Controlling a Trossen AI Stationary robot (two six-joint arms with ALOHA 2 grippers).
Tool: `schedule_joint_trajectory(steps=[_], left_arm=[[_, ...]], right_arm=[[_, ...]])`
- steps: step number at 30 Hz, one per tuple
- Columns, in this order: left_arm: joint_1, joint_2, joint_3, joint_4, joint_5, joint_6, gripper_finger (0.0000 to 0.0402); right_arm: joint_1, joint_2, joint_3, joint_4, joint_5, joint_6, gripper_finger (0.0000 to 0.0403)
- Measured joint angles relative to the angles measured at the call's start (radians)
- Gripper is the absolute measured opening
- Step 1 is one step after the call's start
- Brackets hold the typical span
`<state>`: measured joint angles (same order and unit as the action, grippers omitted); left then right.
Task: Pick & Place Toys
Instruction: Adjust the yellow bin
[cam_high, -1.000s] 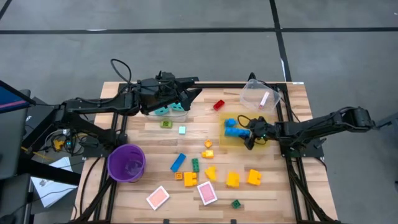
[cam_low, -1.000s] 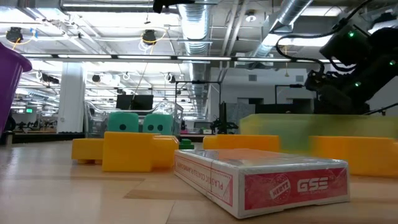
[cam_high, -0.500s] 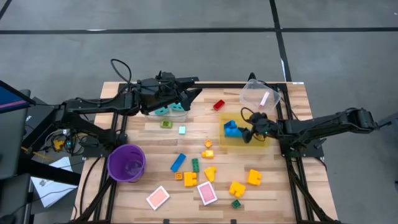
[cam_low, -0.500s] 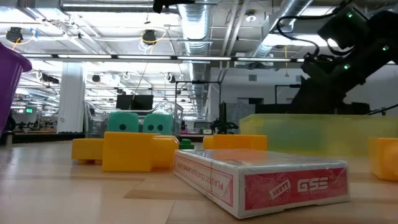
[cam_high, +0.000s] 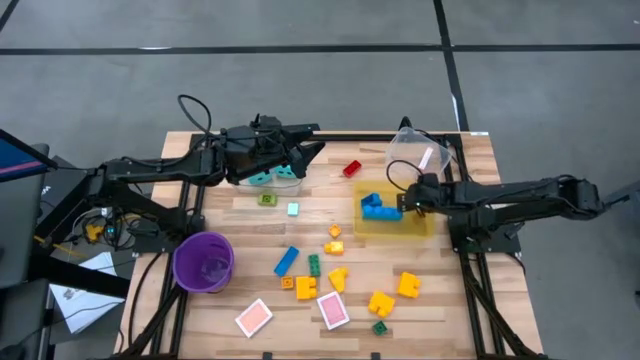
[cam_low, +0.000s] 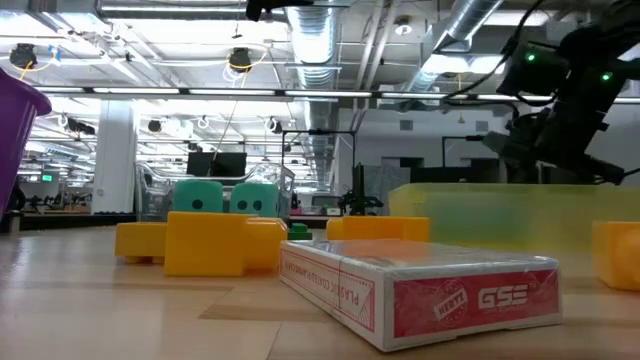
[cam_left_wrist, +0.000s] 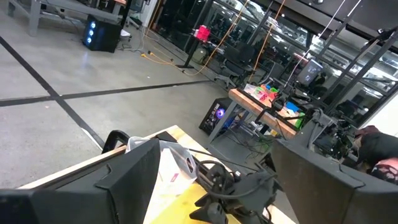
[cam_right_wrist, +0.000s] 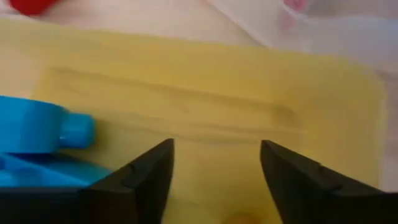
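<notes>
Toys lie scattered over the lower middle of the high view: yellow bricks (cam_high: 381, 301), a long blue brick (cam_high: 286, 260), green bricks (cam_high: 314, 265) and two pink cards (cam_high: 332, 310). At right centre, blue bricks (cam_high: 377, 206) sit inside the yellow bin (cam_high: 420, 225). The right gripper (cam_high: 405, 202) hovers over the bin just right of them, holding nothing. A second ago it was lower in the frame, at the bin's near edge, and one yellow brick lay closer to the bin; that brick now rests lower, near the small green one at the bottom. The bin itself has slid slightly. My reading is that the arm has dropped its load and is closing its fingers again over the bin.

Low view – the right arm (cam_low: 560, 110) hangs at upper right above the bin's pale wall, higher and further right than before. A card box (cam_low: 420, 290) fills the foreground, yellow bricks behind it, two cyan dice (cam_low: 225, 197) further back.

Left wrist view – the left gripper (cam_left_wrist: 211, 186) waits with fingers wide apart and empty, at the upper left of the table in the high view, unchanged.

Right wrist view: both dark fingers (cam_right_wrist: 140, 177) stand apart over the bin floor, nothing between them, a blue brick at the frame's left edge. They appear narrower than a moment ago.
</notes>
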<state>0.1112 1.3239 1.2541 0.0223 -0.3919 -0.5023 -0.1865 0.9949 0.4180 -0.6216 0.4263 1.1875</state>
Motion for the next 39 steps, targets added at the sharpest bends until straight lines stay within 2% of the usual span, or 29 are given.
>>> schedule_joint_trajectory(steps=[5,9,12,17,23,27,39], left_arm=[[0.0,0.0,0.0,0.0,0.0,-0.001,0.0301],[0.0,0.0,0.0,0.0,0.001,-0.001,0.0301],[0.0,0.0,0.0,0.0,0.001,-0.001,0.0301],[-0.009,0.0,0.0,0.0,0.001,-0.001,0.0301],[-0.015,0.0,0.0,0.0,0.002,-0.001,0.0301],[-0.016,0.0,0.0,0.0,0.001,-0.001,0.0301],[-0.017,0.0,0.0,0.001,0.0,-0.003,0.0301]], right_arm=[[-0.003,0.02,0.029,-0.066,-0.048,0.069,0.0159],[0.014,0.019,0.039,-0.081,-0.038,0.202,0.0109],[0.023,0.019,0.039,-0.035,0.012,0.295,0.0083],[-0.018,0.041,0.039,0.121,0.031,0.256,0.0051],[-0.113,0.143,0.039,0.257,-0.042,0.218,0.0019],[-0.135,0.205,0.039,0.374,-0.059,0.245,0.0011],[-0.139,0.269,0.039,0.418,0.048,0.508,0.0011]])
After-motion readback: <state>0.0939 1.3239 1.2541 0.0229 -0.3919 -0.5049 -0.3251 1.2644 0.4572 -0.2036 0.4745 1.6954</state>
